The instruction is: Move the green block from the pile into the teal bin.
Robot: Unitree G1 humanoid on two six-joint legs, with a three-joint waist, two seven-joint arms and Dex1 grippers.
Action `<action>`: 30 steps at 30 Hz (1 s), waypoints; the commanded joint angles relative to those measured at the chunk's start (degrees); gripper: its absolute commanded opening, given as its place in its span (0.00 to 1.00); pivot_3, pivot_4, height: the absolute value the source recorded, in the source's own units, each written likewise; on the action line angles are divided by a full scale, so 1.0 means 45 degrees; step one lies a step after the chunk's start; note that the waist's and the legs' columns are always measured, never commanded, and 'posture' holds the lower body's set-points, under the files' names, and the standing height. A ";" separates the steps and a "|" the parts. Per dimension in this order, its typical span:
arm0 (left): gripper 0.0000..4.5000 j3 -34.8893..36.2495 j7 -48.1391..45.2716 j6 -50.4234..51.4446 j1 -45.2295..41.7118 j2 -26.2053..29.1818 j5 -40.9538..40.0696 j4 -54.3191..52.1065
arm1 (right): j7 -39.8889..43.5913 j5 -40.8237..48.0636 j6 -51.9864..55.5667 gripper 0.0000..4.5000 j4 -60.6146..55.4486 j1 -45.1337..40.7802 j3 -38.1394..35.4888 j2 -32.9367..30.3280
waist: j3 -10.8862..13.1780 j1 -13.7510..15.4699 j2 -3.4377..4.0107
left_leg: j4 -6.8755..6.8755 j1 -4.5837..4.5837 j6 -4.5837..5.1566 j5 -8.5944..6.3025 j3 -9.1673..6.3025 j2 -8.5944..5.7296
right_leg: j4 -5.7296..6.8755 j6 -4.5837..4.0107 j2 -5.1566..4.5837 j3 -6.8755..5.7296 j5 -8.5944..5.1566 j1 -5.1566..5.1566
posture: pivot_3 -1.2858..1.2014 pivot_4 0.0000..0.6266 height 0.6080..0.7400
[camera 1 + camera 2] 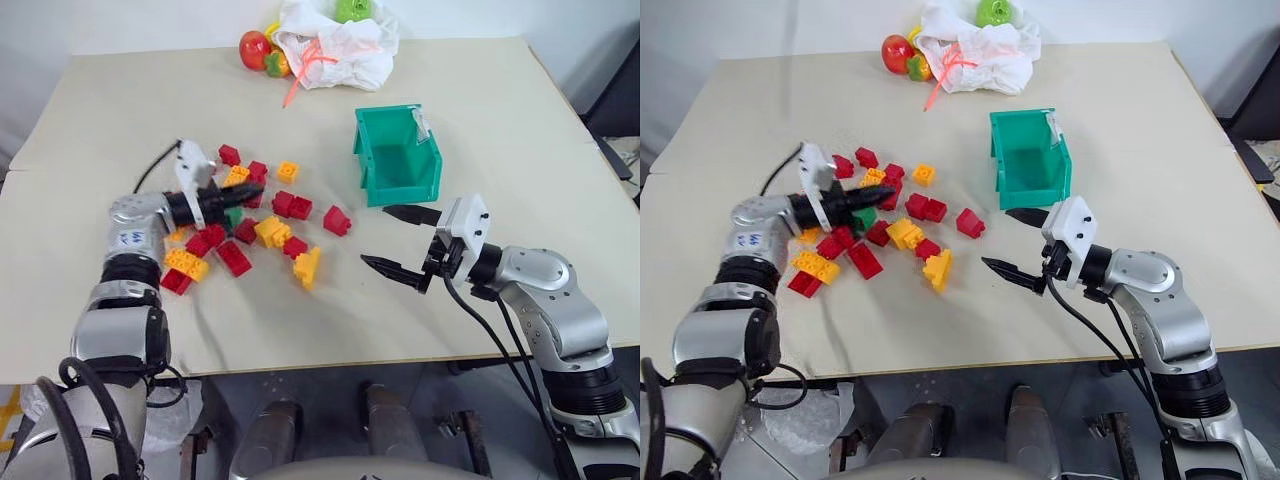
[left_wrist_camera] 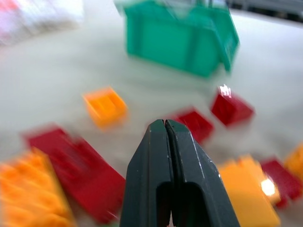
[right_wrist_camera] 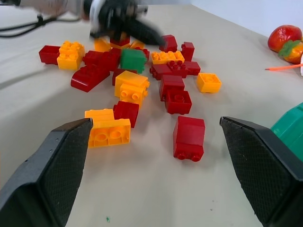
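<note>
The green block (image 3: 133, 60) lies loose in the pile (image 1: 262, 228), under the left gripper (image 1: 252, 191), whose fingers are pressed together on nothing. Reopen, drop astride it, pinch. The teal bin (image 1: 383, 180) waits at three o'clock; right gripper (image 1: 399, 242) spread wide.
</note>
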 commanded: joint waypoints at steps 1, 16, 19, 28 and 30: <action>0.01 0.0462 -0.0417 0.1208 0.0492 0.1018 -0.0720 -0.1750 | 0.0142 0.0043 -0.0257 1.00 -0.0147 -0.0064 -0.0433 -0.0286 | 0.0000 -0.0016 0.0000 | 0.0001 0.0000 0.0002 -0.0001 0.0001 -0.0001 | -0.0001 0.0000 -0.0001 0.0002 0.0000 0.0000 | 0.52 0.24 1.00; 0.68 0.3777 0.1573 0.6606 0.7803 0.4904 -0.2408 -0.8949 | 0.0975 -0.0001 -0.0706 1.00 0.0905 -0.0552 -0.0347 -0.0454 | 0.0003 -0.0070 0.0006 | -0.0005 0.0002 0.0010 -0.0025 -0.0005 0.0008 | -0.0007 -0.0012 0.0001 0.0016 -0.0006 -0.0001 | 0.52 0.24 1.00; 0.88 0.4216 0.1707 0.6908 0.8583 0.5109 -0.2674 -0.9429 | 0.1053 -0.0021 -0.0736 1.00 0.0988 -0.0577 -0.0360 -0.0434 | 0.0004 0.0025 0.0008 | -0.0005 0.0009 0.0010 -0.0027 -0.0002 0.0010 | -0.0007 -0.0012 0.0003 0.0017 -0.0007 0.0003 | 0.52 0.24 1.00; 1.00 0.1946 0.2560 0.7744 0.7460 0.5032 -0.2019 -1.0776 | 0.1098 -0.0238 -0.1039 1.00 0.1499 -0.0973 -0.0071 -0.0088 | 0.0005 0.0246 0.0009 | 0.0010 0.0011 0.0006 -0.0028 -0.0008 0.0005 | -0.0021 -0.0016 -0.0003 0.0007 -0.0008 0.0014 | 0.52 0.24 1.00; 1.00 0.0833 0.3041 0.8203 0.6406 0.4883 -0.1497 -1.0748 | 0.1026 -0.0256 -0.1085 1.00 0.1483 -0.0969 -0.0065 0.0005 | 0.0005 0.0247 0.0009 | 0.0010 0.0011 0.0006 -0.0028 -0.0004 0.0005 | -0.0009 -0.0016 0.0000 0.0010 -0.0008 0.0012 | 0.52 0.24 1.00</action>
